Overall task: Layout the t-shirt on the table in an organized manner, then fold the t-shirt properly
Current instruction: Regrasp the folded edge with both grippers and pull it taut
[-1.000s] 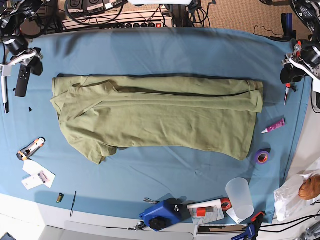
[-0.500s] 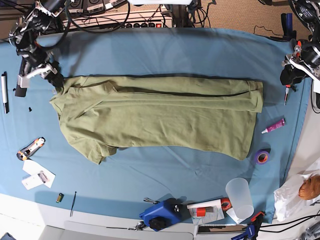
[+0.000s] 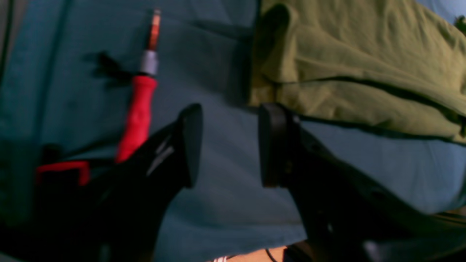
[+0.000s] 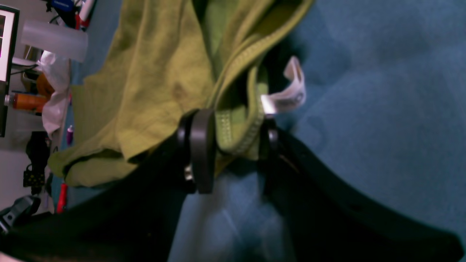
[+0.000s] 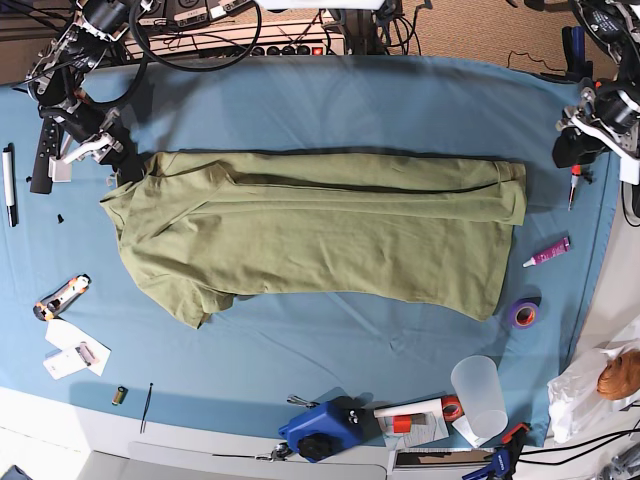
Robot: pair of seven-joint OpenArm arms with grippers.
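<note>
**Right arm has reached the shirt's collar corner**

While the left pincer (image 3: 227,145) waits with its two pads apart and nothing between them, the right pincer (image 4: 233,145) has come in a long way. A second ago it hung over the far left edge of the bench (image 5: 330,95), away from the cloth. Now it sits right at the far left corner of the t-shirt (image 5: 320,235), by the collar.

From the right wrist view, the ribbed green collar edge lies between the two pads, and a white label (image 4: 291,92) pokes out just beside them. The pads are still part open around that edge, so the right pincer has not yet clamped on the t-shirt.

The shirt itself has hardly moved. It lies across the middle of the bench, already folded long-ways, with the collar end at the left and the hem end at the right. The left pincer has crept a little toward the hem corner, just past a red screwdriver (image 3: 138,109), but it is apart from the cloth.

My guess is that the next job is to lift the collar end and bring it over toward the hem. The left pincer may need to hold the hem corner first, or the cloth could slide.
</note>
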